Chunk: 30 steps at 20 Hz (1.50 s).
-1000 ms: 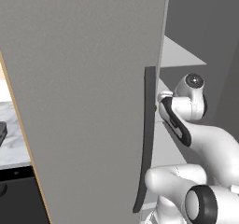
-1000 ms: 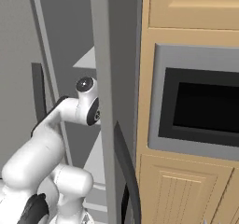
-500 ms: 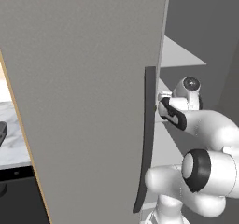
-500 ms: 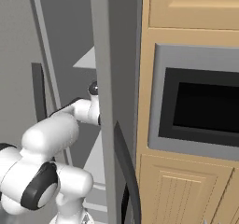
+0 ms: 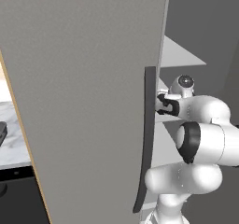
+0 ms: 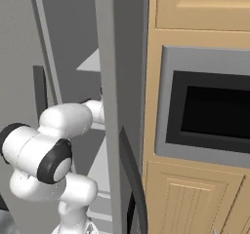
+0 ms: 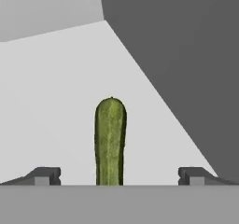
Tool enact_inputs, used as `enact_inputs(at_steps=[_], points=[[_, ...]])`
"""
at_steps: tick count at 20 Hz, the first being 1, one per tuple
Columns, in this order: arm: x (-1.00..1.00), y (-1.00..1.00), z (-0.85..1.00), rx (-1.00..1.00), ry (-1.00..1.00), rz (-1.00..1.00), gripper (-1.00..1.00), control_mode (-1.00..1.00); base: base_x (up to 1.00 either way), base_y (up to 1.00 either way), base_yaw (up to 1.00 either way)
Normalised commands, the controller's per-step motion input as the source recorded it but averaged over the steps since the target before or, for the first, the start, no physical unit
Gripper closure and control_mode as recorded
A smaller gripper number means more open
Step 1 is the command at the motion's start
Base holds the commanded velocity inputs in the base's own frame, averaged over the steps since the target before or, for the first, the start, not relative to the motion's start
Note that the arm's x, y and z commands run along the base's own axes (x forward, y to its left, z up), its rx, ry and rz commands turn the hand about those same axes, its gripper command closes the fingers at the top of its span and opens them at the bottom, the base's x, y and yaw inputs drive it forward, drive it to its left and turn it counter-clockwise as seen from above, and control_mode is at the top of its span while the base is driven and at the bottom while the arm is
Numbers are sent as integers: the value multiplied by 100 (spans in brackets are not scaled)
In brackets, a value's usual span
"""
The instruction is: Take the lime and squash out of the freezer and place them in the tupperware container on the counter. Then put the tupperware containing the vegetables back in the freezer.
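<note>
The freezer (image 5: 84, 92) takes up most of the left base view, its flat grey door swung open toward the camera with the long dark vertical handle (image 5: 145, 139) running down its right edge at about 4 o'clock from the picture's centre. In the right base view the second door (image 6: 114, 96) stands edge-on in the middle, and at 3 o'clock from it tan wooden cabinets (image 6: 195, 194) frame a built-in oven (image 6: 210, 113) with a dark window. The white arm (image 5: 200, 139) reaches between the two doors into the grey interior, past a pale shelf (image 5: 179, 55) seen at 1 o'clock in the left base view. At 9 o'clock in that view a strip of the veined marble worktop (image 5: 11, 139) shows beside the door, with a dark object at the frame's edge that is too cropped to name. In the hand view the squash (image 7: 110, 141), an elongated green piece, lies on a pale shelf, pointing toward 12 o'clock, with a dark grey wall rising at 2 o'clock. The claw (image 7: 116, 176) stands wide open and holds nothing; its two dark fingertips (image 7: 44, 175) sit at 7 and 5 o'clock, well to either side of the squash's near end, touching neither flank.
</note>
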Motion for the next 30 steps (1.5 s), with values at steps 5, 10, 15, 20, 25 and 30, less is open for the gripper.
enact_inputs(at_steps=[5, 10, 15, 20, 25, 30], points=[[35, 0, -24, 0, 3, 0, -100, -100, 0, 0, 0], [22, 0, -29, 0, 1, 0, -100, -100, 0, 0, 0], [23, 0, -24, 0, 0, 0, -100, -100, 0, 0, 0], [23, 0, -22, 0, 0, 0, 100, -100, 0, 0, 0], [18, 0, -26, 0, 1, 0, 100, -100, 0, 0, 0], [-1, 0, -27, 0, 0, 0, 100, -100, 0, 0, 0]])
